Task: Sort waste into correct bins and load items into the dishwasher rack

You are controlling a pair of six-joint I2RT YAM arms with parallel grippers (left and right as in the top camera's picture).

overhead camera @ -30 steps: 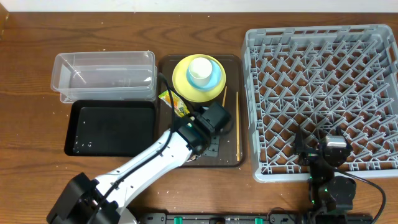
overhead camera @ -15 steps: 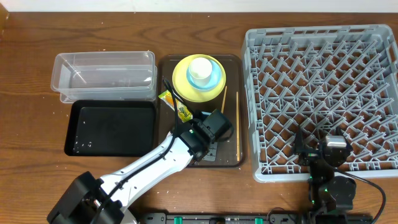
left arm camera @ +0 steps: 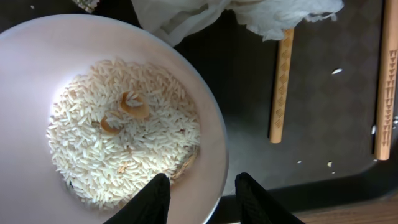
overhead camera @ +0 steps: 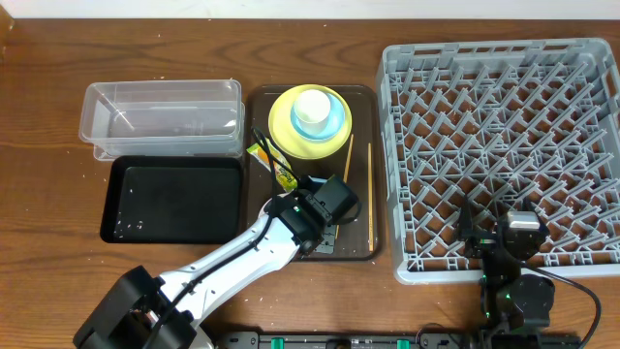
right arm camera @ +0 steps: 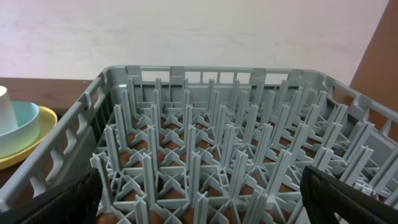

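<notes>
my left gripper point(left arm camera: 202, 182) sits astride the near rim of the bowl point(left arm camera: 28, 68), jaws apart, one finger inside, set to pinch it.

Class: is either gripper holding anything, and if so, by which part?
Nothing is held. The left gripper is open, straddling the rim of the rice bowl; the right gripper is open over the rack.

A: What've we got sitting on the wooden counter point(overhead camera: 58, 145)?
B: We see a clear tub point(overhead camera: 165, 145), a black tray point(overhead camera: 174, 199) just beside it, a brown serving tray point(overhead camera: 358, 208) next over, and a grey rack point(overhead camera: 436, 271) at the right.
</notes>
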